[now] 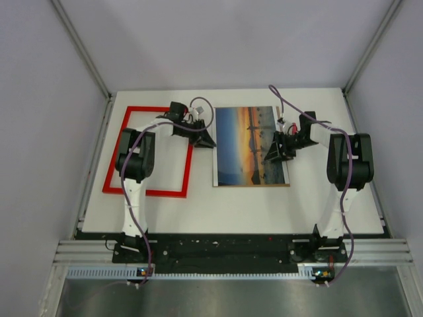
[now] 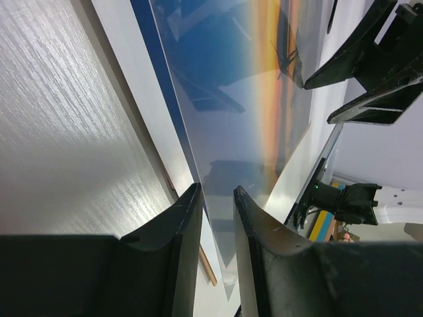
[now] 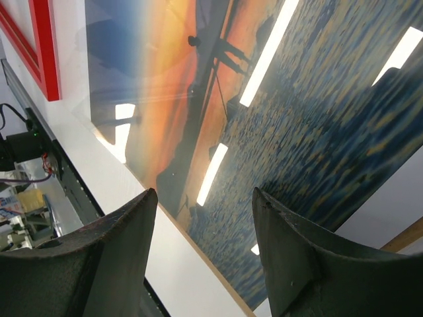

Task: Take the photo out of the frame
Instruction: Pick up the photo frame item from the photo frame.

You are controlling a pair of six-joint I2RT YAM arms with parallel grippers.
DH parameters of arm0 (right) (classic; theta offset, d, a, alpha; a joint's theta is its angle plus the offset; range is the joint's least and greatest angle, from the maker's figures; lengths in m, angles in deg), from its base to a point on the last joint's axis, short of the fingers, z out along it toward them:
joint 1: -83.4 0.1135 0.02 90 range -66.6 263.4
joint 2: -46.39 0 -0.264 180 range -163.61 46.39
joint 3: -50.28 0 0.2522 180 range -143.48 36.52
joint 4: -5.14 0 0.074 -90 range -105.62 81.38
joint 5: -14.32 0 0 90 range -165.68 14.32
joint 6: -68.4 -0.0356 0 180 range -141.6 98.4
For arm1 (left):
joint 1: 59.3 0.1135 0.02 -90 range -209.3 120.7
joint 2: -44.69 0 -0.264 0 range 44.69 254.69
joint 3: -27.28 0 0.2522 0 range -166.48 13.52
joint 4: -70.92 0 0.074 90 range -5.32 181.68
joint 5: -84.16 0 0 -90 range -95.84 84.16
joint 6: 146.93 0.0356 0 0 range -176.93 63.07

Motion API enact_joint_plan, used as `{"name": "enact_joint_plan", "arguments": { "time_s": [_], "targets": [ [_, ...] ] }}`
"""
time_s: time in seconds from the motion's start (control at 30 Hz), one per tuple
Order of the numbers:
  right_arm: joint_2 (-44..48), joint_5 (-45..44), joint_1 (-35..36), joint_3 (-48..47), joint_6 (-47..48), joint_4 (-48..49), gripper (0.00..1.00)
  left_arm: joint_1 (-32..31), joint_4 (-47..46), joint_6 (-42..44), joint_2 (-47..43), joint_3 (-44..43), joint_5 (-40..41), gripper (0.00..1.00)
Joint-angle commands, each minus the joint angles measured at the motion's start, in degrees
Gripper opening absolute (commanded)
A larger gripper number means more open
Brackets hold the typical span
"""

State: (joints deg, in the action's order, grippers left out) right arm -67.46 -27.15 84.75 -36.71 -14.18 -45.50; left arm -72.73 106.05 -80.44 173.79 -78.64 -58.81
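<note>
From the top view, we are looking at the glossy rectangular orange-and-blue sunset photo lying flat near the middle of the white table. It is lying outside the thin bright-red rectangular frame, which is resting to its left with a strip of bare table between them. The left gripper is sitting in that strip with its tips meeting the photo's left edge, and the left arm is crossing over the frame's right rail. The right gripper is hanging over the photo just inside its right edge. Bare table is showing on the near side of the photo, toward the arm bases, and in a wider band along the right. Through the left wrist, we are seeing the two black fingers standing a narrow gap apart, with the photo's edge running down into that gap; we cannot tell whether they are pinching it. Through the right wrist, we are seeing the fingers spread wide above the print with nothing between them. The edge of a plain brown backing board is peeking out beneath the photo, a white band of table is running alongside, and the frame's red corner is sitting well apart at the upper left.
</note>
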Motion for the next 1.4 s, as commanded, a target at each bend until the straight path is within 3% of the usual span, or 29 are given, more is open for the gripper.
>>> {"name": "enact_joint_plan", "arguments": {
  "time_s": [0.0,0.8,0.87,0.93,1.0,1.07,1.23,1.37],
  "targets": [
    [-3.0,-3.1,1.0,-0.2,2.1,0.2,0.61,-0.1,-5.3,-2.1,-1.6,1.5,-4.4,0.31],
    [-3.3,-3.2,1.6,-0.3,2.2,0.1,0.61,-1.4,-12.6,-10.2,4.1,1.6,-6.7,0.31],
    [-3.2,-3.3,1.6,-0.5,2.2,0.1,0.61,-1.4,-12.6,-10.1,3.9,1.5,-6.8,0.21],
    [-3.3,-3.1,1.5,-0.6,2.2,0.1,0.61,-1.4,-12.4,-10.1,3.6,1.3,-7.0,0.01],
    [-3.1,-3.0,1.6,-0.8,2.2,-0.1,0.62,-1.4,-12.1,-10.2,3.4,1.2,-7.3,0.0],
    [-2.7,-3.1,1.6,-1.2,2.6,-0.6,0.68,-1.4,-12.1,-10.2,2.7,1.3,-7.5,0.0],
    [0.0,-3.1,1.2,-3.0,4.1,-2.8,0.99,-0.4,-12.0,-10.2,-0.1,1.4,-8.3,0.0],
    [2.3,-2.5,0.0,-4.5,5.1,-4.6,0.99,1.9,-8.7,-8.0,-4.6,1.4,-8.6,0.0]
  ]
}}
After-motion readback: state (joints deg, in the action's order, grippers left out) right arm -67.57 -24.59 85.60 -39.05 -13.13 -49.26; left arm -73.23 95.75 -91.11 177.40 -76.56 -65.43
